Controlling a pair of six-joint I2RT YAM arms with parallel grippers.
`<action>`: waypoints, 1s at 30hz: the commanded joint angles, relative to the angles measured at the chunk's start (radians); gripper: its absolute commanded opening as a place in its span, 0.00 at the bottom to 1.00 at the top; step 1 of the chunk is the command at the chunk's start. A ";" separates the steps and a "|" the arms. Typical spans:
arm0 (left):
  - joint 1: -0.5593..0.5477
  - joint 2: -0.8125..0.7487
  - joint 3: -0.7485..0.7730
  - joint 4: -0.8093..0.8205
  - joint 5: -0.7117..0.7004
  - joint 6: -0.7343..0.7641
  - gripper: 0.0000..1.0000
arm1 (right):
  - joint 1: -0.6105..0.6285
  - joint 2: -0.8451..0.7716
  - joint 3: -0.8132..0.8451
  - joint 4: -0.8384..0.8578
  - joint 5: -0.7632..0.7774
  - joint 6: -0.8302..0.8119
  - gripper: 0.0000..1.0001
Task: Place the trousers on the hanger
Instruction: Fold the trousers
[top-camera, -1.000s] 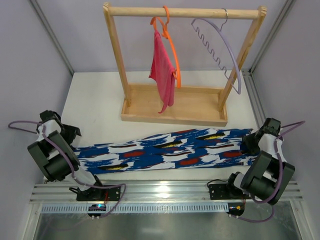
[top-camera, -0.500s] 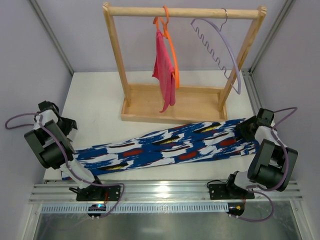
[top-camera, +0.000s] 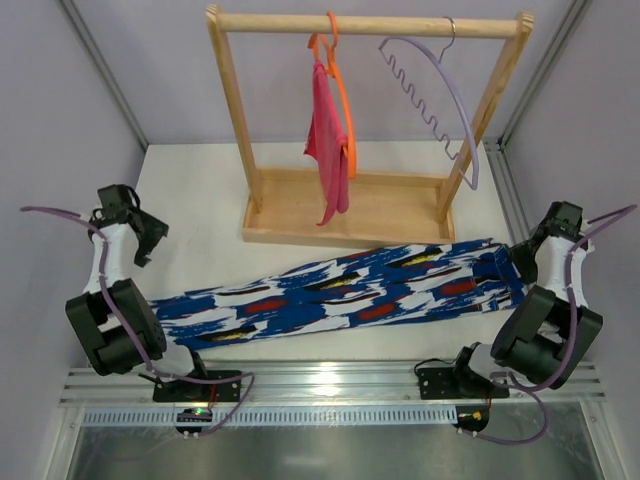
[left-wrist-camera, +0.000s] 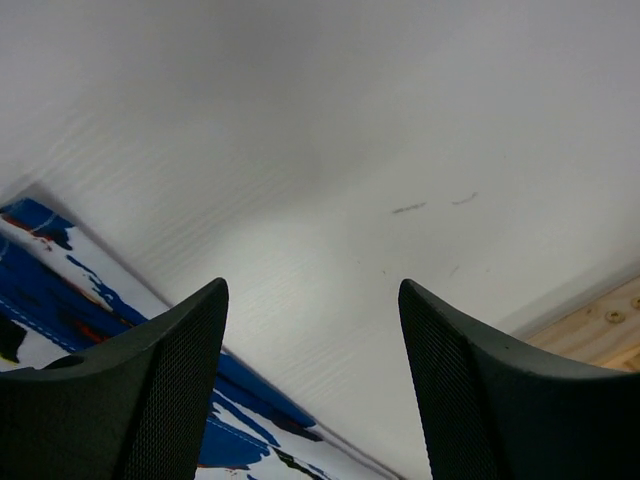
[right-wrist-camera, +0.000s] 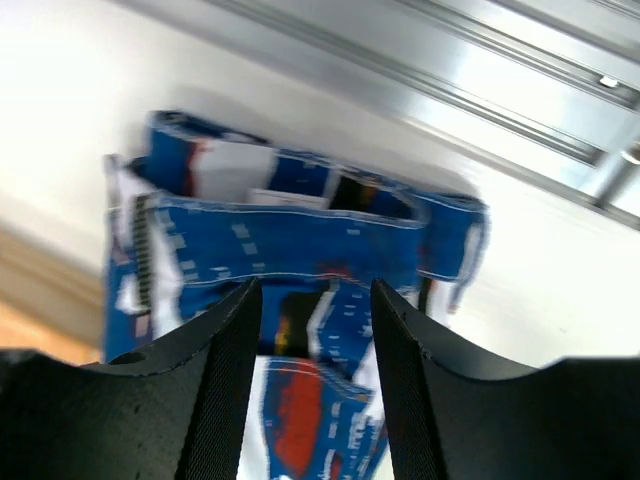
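The trousers (top-camera: 340, 292) lie stretched flat across the white table, left to right, in front of the wooden rack. The lilac hanger (top-camera: 443, 100) hangs by its silver hook at the right end of the rack's rail. My left gripper (top-camera: 147, 240) is open and empty, above bare table just beyond the trousers' left end; the cloth shows at the lower left of the left wrist view (left-wrist-camera: 50, 285), clear of that gripper (left-wrist-camera: 310, 300). My right gripper (top-camera: 535, 252) is open and empty above the right end. In the right wrist view the waistband (right-wrist-camera: 290, 235) lies below the gripper (right-wrist-camera: 315, 295).
A wooden rack (top-camera: 350, 215) with a tray base stands at the back middle. An orange hanger with pink cloth (top-camera: 328, 140) hangs at the middle of its rail. A metal rail (top-camera: 320, 385) runs along the near table edge. Grey walls close both sides.
Both grippers have let go of the trousers' ends and drawn back outward. The trousers, shifted farther from the near edge a moment ago, now lie still on the table.
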 joint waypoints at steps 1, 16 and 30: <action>-0.091 0.000 -0.020 0.067 0.068 0.035 0.69 | -0.046 -0.049 -0.047 -0.091 0.076 -0.016 0.50; -0.131 0.219 -0.092 0.109 0.150 -0.032 0.70 | -0.046 -0.074 -0.188 0.061 0.088 0.014 0.44; -0.131 0.353 -0.095 0.100 0.072 -0.070 0.69 | -0.044 -0.161 -0.124 0.009 0.108 -0.012 0.04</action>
